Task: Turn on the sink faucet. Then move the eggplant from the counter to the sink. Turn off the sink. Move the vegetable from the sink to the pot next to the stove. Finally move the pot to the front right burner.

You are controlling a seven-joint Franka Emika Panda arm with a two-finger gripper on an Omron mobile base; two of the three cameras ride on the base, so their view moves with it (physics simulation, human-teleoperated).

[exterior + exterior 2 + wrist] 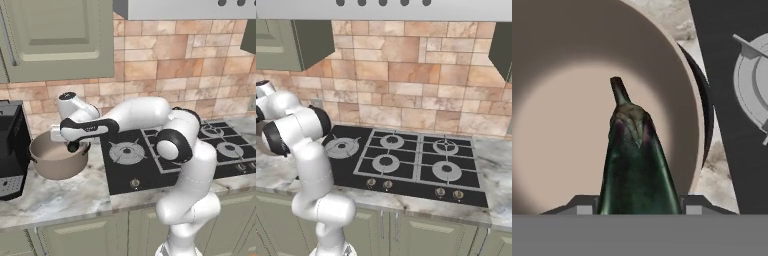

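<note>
The tan pot (55, 160) stands on the marble counter (60, 197), just left of the black stove (131, 167). My gripper (74, 145) hangs over the pot's right side, just above its rim. It is shut on the dark eggplant (637, 170), which points stem-first down at the pot's bare floor (557, 130). The finger pads (582, 206) press on the eggplant from both sides. The front right burner (446, 171) is bare. The sink and its faucet are out of view.
A black coffee machine (11, 150) stands left of the pot's left handle, close against it. The arm's elbow (172, 145) hangs over the stove's left burners. Brick wall and green cabinets rise behind; a hood (406, 7) sits above the stove.
</note>
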